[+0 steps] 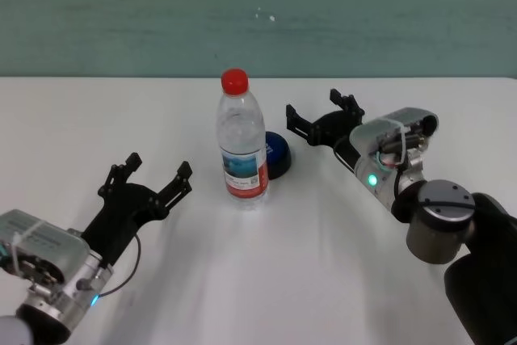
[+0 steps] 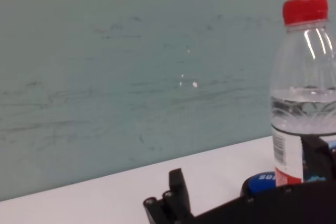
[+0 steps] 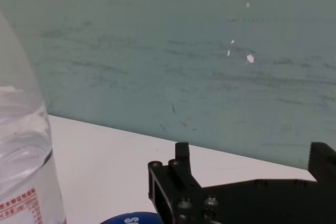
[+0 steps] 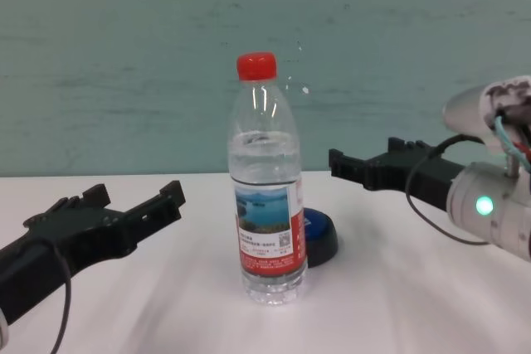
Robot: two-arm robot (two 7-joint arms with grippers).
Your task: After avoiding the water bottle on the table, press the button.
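The water bottle [image 1: 241, 145] stands upright mid-table, clear with a red cap and a lake label [image 4: 267, 234]. The blue button [image 1: 278, 153] sits just behind it to the right, partly hidden by the bottle [image 4: 319, 236]. My right gripper [image 1: 320, 113] hovers open and empty, to the right of the button, a little beyond it and higher than it, apart from both things. In the right wrist view the bottle [image 3: 21, 171] is at one edge and the button [image 3: 131, 219] barely shows. My left gripper [image 1: 147, 174] stays open near the table's front left.
The white table [image 1: 307, 264] runs back to a teal wall [image 1: 363, 14]. Bare tabletop lies right of the button and in front of the bottle. The left wrist view shows the bottle [image 2: 304, 103] and a slice of the button [image 2: 260, 182].
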